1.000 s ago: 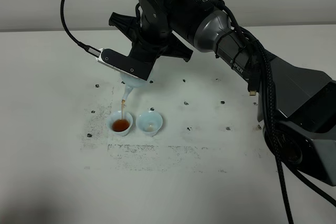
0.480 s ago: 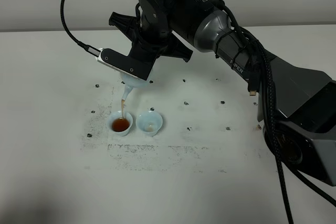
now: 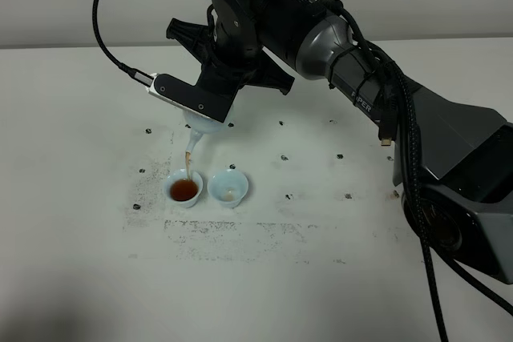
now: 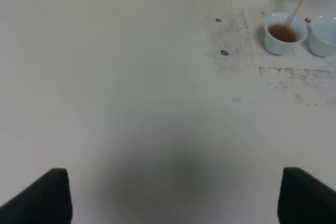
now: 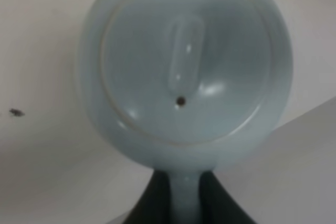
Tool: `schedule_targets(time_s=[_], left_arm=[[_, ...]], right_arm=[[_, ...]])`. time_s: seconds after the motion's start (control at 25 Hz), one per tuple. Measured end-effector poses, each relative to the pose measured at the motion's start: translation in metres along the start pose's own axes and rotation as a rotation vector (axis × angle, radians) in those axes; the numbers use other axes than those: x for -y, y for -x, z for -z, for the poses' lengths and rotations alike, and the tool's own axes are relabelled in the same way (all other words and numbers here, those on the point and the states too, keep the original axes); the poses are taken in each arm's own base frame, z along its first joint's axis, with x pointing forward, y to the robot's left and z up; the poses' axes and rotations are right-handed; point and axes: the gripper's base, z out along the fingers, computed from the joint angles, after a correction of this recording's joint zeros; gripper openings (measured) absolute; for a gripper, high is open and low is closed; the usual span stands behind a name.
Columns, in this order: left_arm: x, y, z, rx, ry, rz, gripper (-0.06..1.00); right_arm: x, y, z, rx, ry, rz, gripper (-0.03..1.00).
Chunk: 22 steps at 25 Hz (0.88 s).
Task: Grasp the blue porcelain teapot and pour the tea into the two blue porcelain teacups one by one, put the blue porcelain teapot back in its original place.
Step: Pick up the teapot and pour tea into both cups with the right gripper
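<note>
On right arm [image 3: 417,118]: "PIPER" lettering [image 3: 365,102] (small); teapot [image 3: 202,126] pouring into tea-filled teacup [image 3: 183,188].

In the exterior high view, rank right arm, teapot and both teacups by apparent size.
Right arm: largest by far.
Tea-filled teacup and teacup beside it: look alike.
Teapot: mostly hidden under the arm, visible part about cup-sized, so unranked.

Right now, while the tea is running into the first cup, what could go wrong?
1. The left teacup under the tea stream looks fairly full; more tea may overflow onto the table.
2. The right teacup stands close beside it, so shifting the spout across could drip between them.
3. The right gripper holds the blue porcelain teapot only by its thin handle; the tilted pot might slip.
</note>
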Motion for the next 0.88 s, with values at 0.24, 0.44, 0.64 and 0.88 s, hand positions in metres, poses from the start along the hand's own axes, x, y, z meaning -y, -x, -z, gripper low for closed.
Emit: schedule_targets(time_s=[0.24,0.44,0.64,0.88], left_arm=[[0.000,0.000,0.000,0.000,0.000,0.000,0.76],[0.000,0.000,0.000,0.000,0.000,0.000,0.76],[0.000,0.000,0.000,0.000,0.000,0.000,0.76],[0.000,0.000,0.000,0.000,0.000,0.000,0.76]], right_arm=[[-0.004,0.004,0.000,0.041,0.039,-0.041,0.05],[-0.005,0.011,0.003,0.125,0.065,-0.078,0.05],[0.006,0.008,0.019,0.141,-0.011,-0.137,0.05],[0.012,0.002,0.030,0.168,-0.069,-0.223,0.05]])
